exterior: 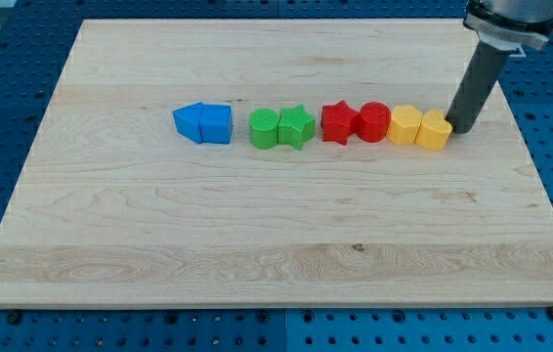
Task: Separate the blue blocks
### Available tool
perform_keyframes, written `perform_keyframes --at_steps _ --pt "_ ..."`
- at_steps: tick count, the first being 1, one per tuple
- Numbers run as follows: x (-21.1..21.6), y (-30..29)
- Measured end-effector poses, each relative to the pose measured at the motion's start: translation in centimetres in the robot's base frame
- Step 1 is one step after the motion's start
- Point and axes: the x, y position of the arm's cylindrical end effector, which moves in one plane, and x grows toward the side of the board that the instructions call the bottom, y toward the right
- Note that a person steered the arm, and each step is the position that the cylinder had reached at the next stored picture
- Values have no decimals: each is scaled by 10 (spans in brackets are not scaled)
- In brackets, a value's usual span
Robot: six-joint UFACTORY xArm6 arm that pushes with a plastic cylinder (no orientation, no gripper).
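My tip [459, 129] has no jaws to open or close; it touches the yellow block [435, 130]. Far to its left, two blue blocks [204, 124] sit pressed together, awaiting separation.

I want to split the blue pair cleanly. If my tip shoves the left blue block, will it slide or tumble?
The left blue block looks squat and flat-based, so it probably slides rather than tips. Its pointed left end may make it twist off-centre. It touches the right blue block, so a push from the left likely carries both. My tip is far right.
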Motion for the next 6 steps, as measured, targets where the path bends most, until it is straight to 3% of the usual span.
perform_keyframes --at_steps 2,4,6 --pt "-15 -26" --pt "-40 -177" --pt "-18 -317"
